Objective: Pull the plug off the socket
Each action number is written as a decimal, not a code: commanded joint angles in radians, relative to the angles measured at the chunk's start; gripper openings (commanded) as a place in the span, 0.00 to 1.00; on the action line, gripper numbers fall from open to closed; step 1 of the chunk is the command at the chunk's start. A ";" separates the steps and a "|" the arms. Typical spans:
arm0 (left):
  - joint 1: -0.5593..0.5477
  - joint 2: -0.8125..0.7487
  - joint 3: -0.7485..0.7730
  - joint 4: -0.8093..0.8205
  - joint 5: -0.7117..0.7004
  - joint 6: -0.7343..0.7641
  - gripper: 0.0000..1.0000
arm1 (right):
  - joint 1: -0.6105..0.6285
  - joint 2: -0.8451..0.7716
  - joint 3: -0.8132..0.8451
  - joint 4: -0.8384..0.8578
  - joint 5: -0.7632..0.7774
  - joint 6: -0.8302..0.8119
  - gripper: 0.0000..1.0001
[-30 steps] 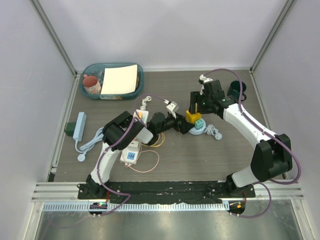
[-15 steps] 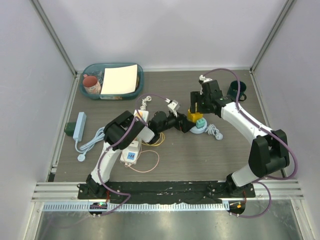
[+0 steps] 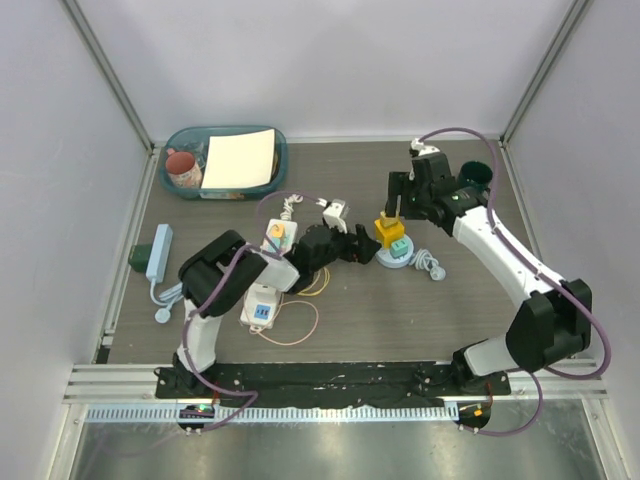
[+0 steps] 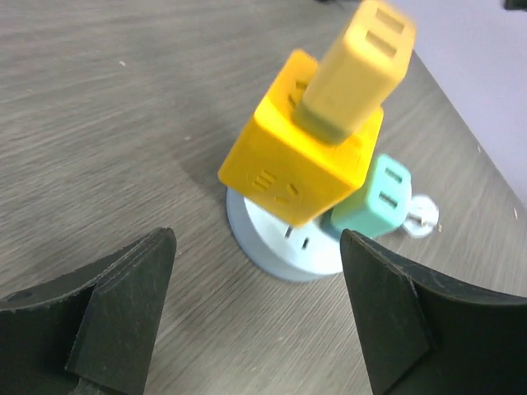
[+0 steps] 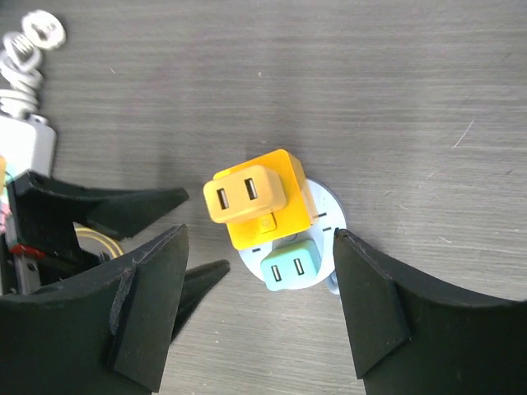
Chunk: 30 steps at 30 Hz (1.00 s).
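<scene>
Socket (image 3: pixel 259 312) midsection beneath left arm (image 3: pixel 215 268)

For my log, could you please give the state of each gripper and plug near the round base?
Left gripper: jaws open, empty.
Right gripper: jaws open, empty.
Yellow cube: seated on round base.
Teal plug: seated on round base.
Pale yellow plug: seated in yellow cube.
Power strip: lying flat, partly hidden.

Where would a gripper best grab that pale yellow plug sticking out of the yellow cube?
Grip the pale yellow plug by its two long flat sides, coming down from above. It stands proud of the yellow cube, so those faces are bare and parallel, while the green plug crowds the cube lower down. The stack stands upright, so the approach should probably be straight down.
</scene>
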 commanded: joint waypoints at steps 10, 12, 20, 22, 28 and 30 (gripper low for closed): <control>-0.344 -0.052 0.357 -0.546 -0.909 -0.074 0.93 | -0.050 -0.149 0.164 -0.112 0.075 0.051 0.76; -0.374 0.003 0.445 -0.636 -1.001 -0.074 0.95 | -0.082 -0.165 0.175 -0.120 0.048 0.048 0.76; -0.385 0.115 0.576 -0.814 -1.063 -0.161 0.93 | -0.134 -0.202 0.211 -0.132 0.011 0.032 0.78; -0.385 0.141 0.622 -0.867 -1.106 -0.198 0.91 | -0.142 -0.199 0.211 -0.132 -0.009 0.038 0.78; -0.384 0.164 0.615 -0.852 -1.091 -0.118 0.71 | -0.151 -0.205 0.194 -0.118 -0.034 0.045 0.78; -0.382 0.132 0.537 -0.783 -1.037 -0.041 0.61 | -0.149 -0.210 0.181 -0.117 -0.048 0.045 0.77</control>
